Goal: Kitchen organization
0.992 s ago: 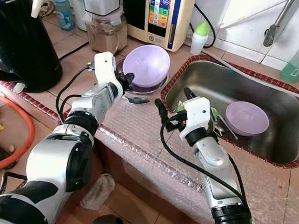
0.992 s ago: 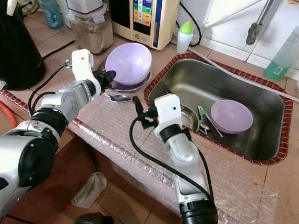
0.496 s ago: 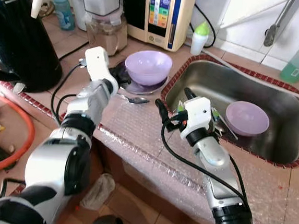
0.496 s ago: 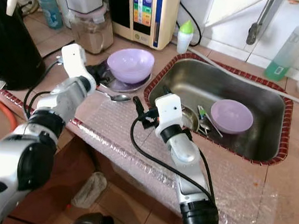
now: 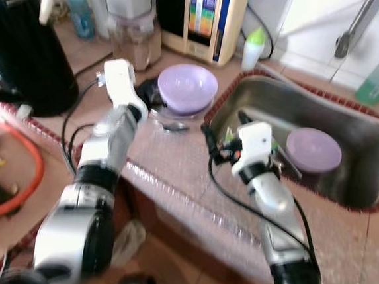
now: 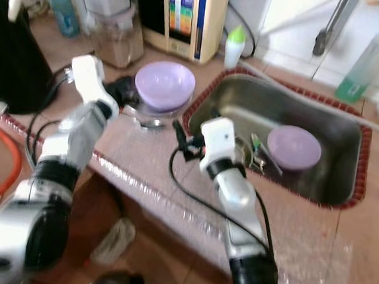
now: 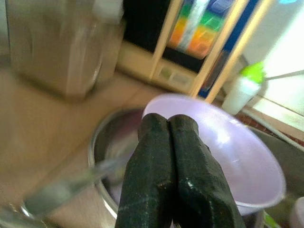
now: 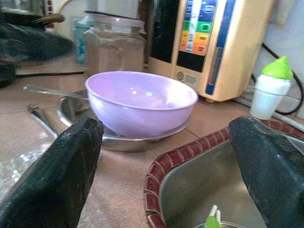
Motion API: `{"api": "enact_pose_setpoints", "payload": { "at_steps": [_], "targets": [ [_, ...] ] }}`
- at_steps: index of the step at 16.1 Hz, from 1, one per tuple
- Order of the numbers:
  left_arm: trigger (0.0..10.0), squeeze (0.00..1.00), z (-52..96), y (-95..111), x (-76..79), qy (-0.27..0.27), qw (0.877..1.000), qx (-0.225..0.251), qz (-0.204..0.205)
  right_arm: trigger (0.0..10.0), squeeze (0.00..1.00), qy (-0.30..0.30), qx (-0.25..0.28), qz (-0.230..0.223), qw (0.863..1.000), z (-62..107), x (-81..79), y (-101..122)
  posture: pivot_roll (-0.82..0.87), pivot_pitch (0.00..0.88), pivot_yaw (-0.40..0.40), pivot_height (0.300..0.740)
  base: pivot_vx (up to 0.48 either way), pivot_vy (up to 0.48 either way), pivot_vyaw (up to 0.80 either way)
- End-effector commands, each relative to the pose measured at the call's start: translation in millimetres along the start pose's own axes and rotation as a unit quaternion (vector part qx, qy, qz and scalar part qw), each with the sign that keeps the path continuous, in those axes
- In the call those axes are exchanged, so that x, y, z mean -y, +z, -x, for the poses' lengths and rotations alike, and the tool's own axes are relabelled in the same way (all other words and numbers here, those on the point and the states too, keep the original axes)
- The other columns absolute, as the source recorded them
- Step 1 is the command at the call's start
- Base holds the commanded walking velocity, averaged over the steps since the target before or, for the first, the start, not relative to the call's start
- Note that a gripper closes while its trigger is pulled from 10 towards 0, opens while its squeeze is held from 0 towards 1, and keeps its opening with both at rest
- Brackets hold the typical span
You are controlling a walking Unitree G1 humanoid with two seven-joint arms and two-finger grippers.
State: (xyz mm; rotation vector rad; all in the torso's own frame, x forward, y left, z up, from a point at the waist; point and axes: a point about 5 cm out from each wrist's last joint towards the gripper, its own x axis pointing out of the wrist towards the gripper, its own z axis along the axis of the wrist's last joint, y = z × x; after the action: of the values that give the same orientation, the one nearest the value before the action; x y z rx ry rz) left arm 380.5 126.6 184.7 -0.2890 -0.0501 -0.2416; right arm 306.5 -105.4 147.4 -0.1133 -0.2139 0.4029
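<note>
Left claw [image 7: 168, 156]: my two black fingers are pressed together with nothing between them. The tips are just before the near rim of the bowl, not gripping it.
Right claw [image 8: 161, 161]: my fingers are spread wide and hold nothing. This claw hangs over the tabletop [image 5: 173, 174] at the corner of the sink [image 5: 247, 94], and it looks toward the same bowl.
Bowl [image 5: 187, 87]: it is ahead of my left claw and beyond my right claw. It stands upright inside a shallow metal dish [image 8: 118, 135] on the tabletop, just beside the sink rim.
Look of the bowl: pale purple, smooth and a little shiny, round, with a thin rim. It seems to be light plastic, and I see nothing in it.
Second bowl [image 5: 313, 150]: the same purple, lying in the sink on the far side of my right claw, near some cutlery.
Spoon [image 5: 168, 125]: it lies on the tabletop just below the metal dish, near my left claw.
Step in hand: I judge the bowl is set down and my left claw is now free of it.
How to do it well: I should draw the left claw straight back and a little up, so the tips do not knock the light bowl or the spoon. The head views are blurred, so I should move slowly.
</note>
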Motion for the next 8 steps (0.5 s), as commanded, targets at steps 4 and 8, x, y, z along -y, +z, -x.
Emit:
{"api": "enact_pose_setpoints", "payload": {
  "at_steps": [4,8],
  "targets": [
    [10.0,0.00,33.1,14.7,16.0,-0.029,0.994,0.063,-0.086,10.0,0.00,-0.047,0.010,-0.005,0.999,6.5,11.9,2.9,0.04,0.012,0.040,0.740,0.000,0.000,0.00],
    [10.0,0.00,72.3,23.1,22.1,-0.033,0.986,0.098,-0.130,10.0,0.00,-0.102,-0.001,0.009,0.995,18.8,30.4,0.0,0.06,0.014,0.029,0.740,0.000,0.000,0.00]
  ]
}}
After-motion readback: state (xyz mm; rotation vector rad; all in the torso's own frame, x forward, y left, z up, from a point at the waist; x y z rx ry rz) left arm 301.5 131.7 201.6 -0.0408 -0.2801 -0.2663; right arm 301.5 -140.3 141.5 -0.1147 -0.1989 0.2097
